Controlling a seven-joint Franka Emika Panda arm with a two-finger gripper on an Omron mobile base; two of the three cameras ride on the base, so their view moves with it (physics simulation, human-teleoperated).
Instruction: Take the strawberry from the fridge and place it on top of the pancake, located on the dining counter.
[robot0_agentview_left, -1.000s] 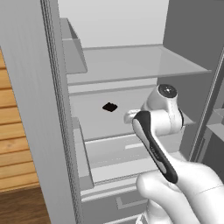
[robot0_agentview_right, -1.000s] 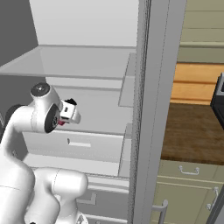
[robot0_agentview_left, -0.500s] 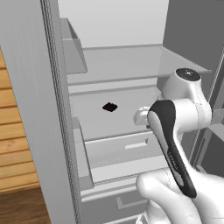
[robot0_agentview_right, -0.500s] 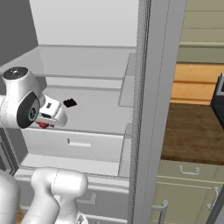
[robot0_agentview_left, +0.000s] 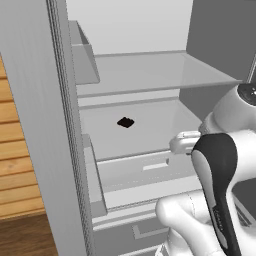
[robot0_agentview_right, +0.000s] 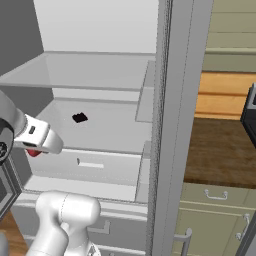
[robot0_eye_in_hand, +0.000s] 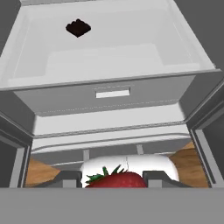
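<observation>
Clamping the strawberry (robot0_eye_in_hand: 114, 178) at six o'clock, the gripper (robot0_eye_in_hand: 114, 180) hangs outside the open fridge (robot0_eye_in_hand: 109, 70); pickup done, carrying to the pancake remains.

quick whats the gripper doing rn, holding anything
gripper: closed on the strawberry, out in front of the open fridge.
</observation>
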